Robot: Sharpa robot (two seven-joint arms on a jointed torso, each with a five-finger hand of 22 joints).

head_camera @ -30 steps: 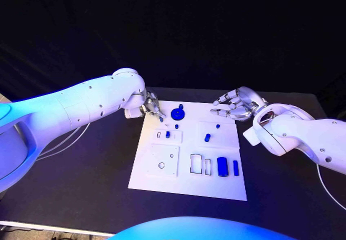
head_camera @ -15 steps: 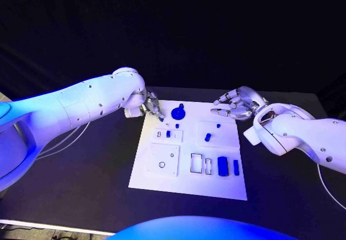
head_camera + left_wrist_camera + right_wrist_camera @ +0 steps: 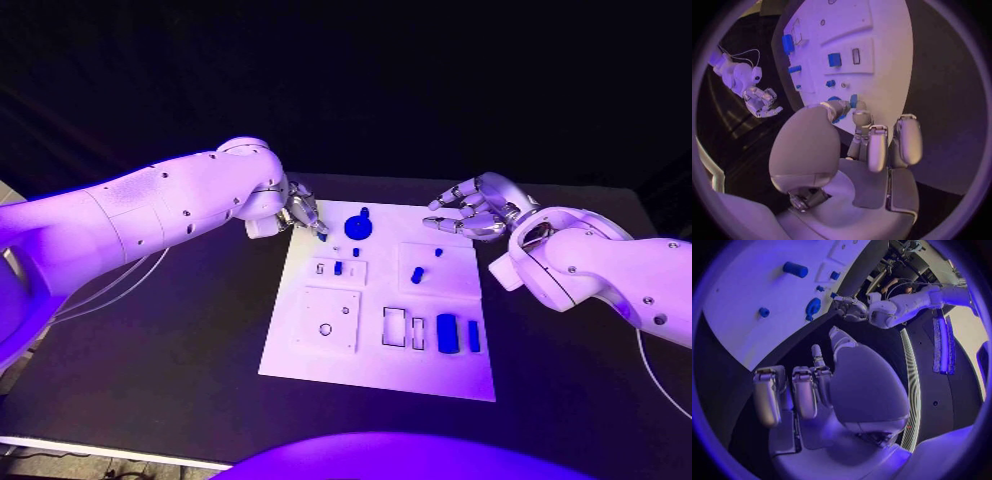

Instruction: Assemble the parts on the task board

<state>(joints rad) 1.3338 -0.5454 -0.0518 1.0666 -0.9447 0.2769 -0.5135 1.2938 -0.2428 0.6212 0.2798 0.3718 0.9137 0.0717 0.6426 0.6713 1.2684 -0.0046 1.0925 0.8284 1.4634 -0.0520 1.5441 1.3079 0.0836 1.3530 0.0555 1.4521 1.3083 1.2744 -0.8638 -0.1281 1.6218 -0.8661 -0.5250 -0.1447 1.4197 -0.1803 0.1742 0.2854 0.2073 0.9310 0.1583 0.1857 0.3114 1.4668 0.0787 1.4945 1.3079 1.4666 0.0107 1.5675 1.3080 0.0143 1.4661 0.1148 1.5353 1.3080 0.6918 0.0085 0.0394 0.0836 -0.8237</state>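
The white task board (image 3: 378, 352) lies mid-table. At its far left corner my left hand (image 3: 302, 214) pinches a small blue peg (image 3: 320, 237) between thumb and a fingertip just above the board; the left wrist view shows the peg (image 3: 853, 101) at those fingertips (image 3: 861, 114). Beside it stands a large round blue part (image 3: 359, 227). Small blue pegs (image 3: 339, 267) (image 3: 417, 274) stand in the board's middle plates. A blue cylinder (image 3: 446, 333) and a thin blue bar (image 3: 473, 336) lie at the near right. My right hand (image 3: 470, 212) hovers off the far right corner, fingers loosely apart, holding nothing.
Two white-rimmed slots (image 3: 394, 327) sit left of the cylinder, and a square plate with a small hole (image 3: 327, 322) lies at the board's near left. Black table (image 3: 173, 340) surrounds the board. My forearms flank the board on both sides.
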